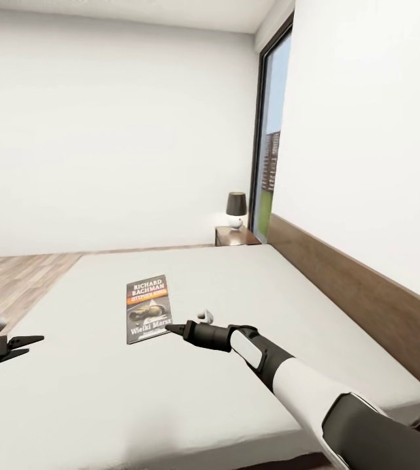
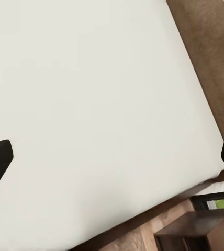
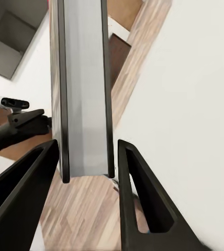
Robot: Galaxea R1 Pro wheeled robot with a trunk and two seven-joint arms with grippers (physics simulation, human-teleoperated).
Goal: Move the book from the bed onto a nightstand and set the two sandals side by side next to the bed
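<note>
The book (image 1: 148, 308), with its dark cover and orange band, is held above the light-grey mattress of the bed (image 1: 249, 287), near the middle. My right gripper (image 1: 172, 328) reaches in at the book's near right corner. In the right wrist view the book's page edge (image 3: 86, 89) runs between the two black fingers (image 3: 130, 178), which sit tight against both faces, so the right gripper (image 3: 86, 151) is shut on it. My left gripper (image 1: 15, 346) hovers open over the bed's left edge with nothing in it. The left gripper (image 2: 112, 157) frames bare mattress. The sandals are out of view.
A nightstand (image 1: 236, 236) with a dark-shaded lamp (image 1: 236, 207) stands in the far corner beside the headboard (image 1: 366, 294) and a tall window (image 1: 272, 143). Another dark-brown nightstand (image 2: 201, 232) sits past the mattress corner. Wood-plank floor (image 1: 14, 281) lies left of the bed.
</note>
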